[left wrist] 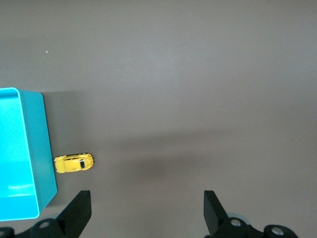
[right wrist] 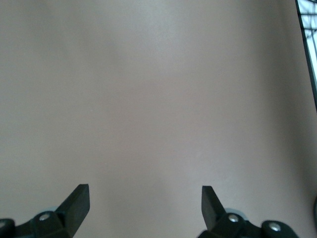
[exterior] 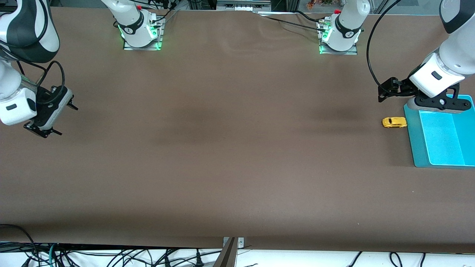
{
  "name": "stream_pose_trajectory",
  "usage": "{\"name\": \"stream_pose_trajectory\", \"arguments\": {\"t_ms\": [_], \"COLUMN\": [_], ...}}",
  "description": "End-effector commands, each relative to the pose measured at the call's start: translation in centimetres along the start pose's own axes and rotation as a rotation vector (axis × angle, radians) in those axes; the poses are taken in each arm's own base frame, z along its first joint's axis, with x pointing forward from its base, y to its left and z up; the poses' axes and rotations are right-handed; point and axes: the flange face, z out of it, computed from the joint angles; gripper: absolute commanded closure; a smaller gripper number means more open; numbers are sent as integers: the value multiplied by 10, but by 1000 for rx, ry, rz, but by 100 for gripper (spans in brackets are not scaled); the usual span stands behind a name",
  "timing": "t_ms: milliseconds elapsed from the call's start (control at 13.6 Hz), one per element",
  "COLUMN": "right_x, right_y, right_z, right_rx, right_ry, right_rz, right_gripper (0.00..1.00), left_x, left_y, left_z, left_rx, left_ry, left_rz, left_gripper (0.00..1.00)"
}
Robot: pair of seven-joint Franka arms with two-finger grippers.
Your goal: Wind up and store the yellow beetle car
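— Car [exterior: 394,122] first: where does it sit?
— Right of the front frame, a little above mid-height, on the brown table [exterior: 222,148]. It lies flat on its wheels, just beside the outer wall of the bin [exterior: 412,148], apparently touching or nearly so, on the side toward the right arm's end. In the left wrist view the car [left wrist: 74,162] shows at lower left, against the teal bin [left wrist: 47,148].
— And the bin itself?
— Teal, open-topped, at the right edge of the front frame; the car is outside it.
— Where is the left gripper relative to the car?
— The left gripper [exterior: 386,90] hangs in the air in the upper right of the front frame, over bare table next to the bin's corner, apart from the car. The left gripper [left wrist: 146,213] has its fingers spread wide with nothing between them; the car lies off toward one fingertip [left wrist: 79,208], not between the two.
— The right one?
— The right gripper [exterior: 64,119] waits at the left edge of the front frame, well apart from everything. Its fingers [right wrist: 77,201] are spread wide too, gripping nothing, over bare table.
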Motion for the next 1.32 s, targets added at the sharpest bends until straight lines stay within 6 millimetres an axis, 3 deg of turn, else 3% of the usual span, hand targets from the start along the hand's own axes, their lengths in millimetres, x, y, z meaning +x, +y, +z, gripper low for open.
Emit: {"name": "stream_pose_trajectory", "arguments": {"t_ms": [0,147,440,660,807,954,1247], "right_x": [-4,-11,-15,-5,7,17,20], "right_y": [-3,-4,-17,-37,-50,-58,-57], "right_z": [-18,-22,-37,-58,-75,-89,-98], "right_rx": [9,30,62,91,94,124,137], "right_ry": [-10,-21,-52,-74,-68,-66,-50], "right_rz": [105,236,548,781,918,1057,1098], "right_gripper": [0,0,0,0,0,0,0], "left_x": [-6,-10,-17,-31,-40,-50,-80], "left_y": [0,2,-17,-56,-68,-96,-170], "left_z": [-9,-10,20,52,73,95,160], "left_rx": [-1,2,0,-15,-31,-59,-117], "left_ry": [-22,-20,-73,-104,-132,-165,-140], "left_rz": [-1,4,33,71,206,275,484], "left_gripper": [0,0,0,0,0,0,0]}}
